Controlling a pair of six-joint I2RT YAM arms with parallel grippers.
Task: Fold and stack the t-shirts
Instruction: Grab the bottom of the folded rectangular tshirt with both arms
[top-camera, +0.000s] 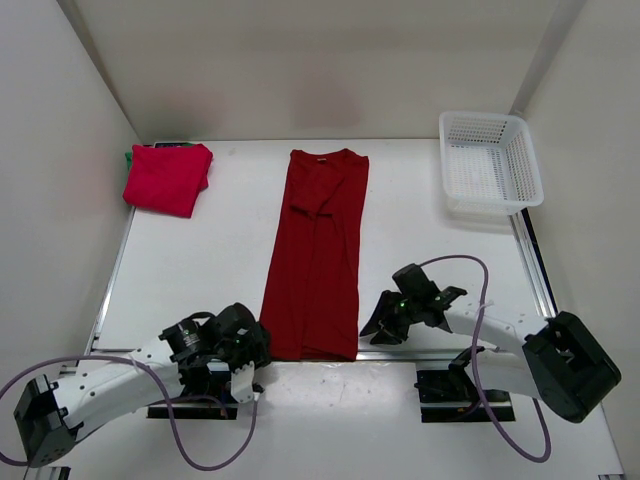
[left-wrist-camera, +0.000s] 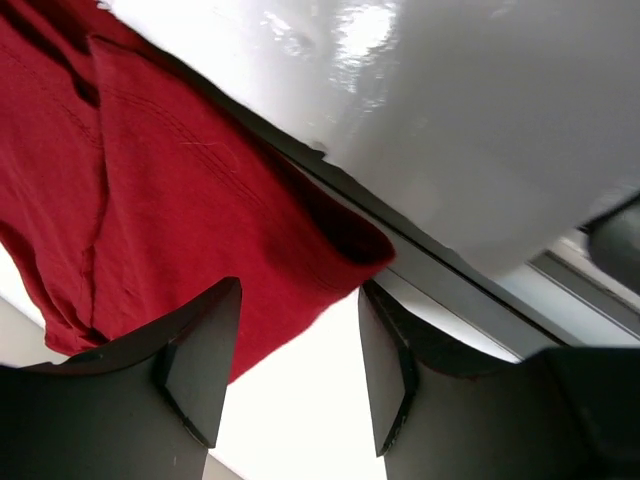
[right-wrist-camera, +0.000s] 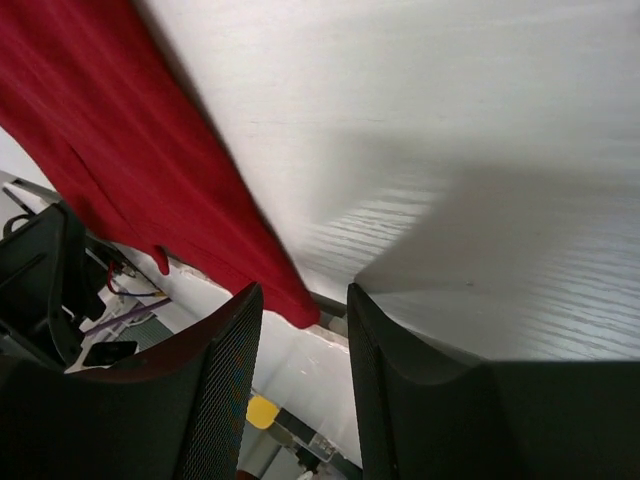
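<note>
Left gripper (left-wrist-camera: 298, 300) and right gripper (right-wrist-camera: 305, 300), jaws apart, flank the near hem of a long red t-shirt (top-camera: 318, 250) on the desk (top-camera: 230, 250)

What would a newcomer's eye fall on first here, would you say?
A long dark red t-shirt, folded narrow, runs down the middle of the table. The left gripper and right gripper, both open, flank its hem corners. A folded red t-shirt lies far left, a white basket far right.

Two white arms (top-camera: 110, 378) with black joints (top-camera: 570, 365), black fingers (left-wrist-camera: 195, 370) and looping purple cables (top-camera: 460, 258)
</note>
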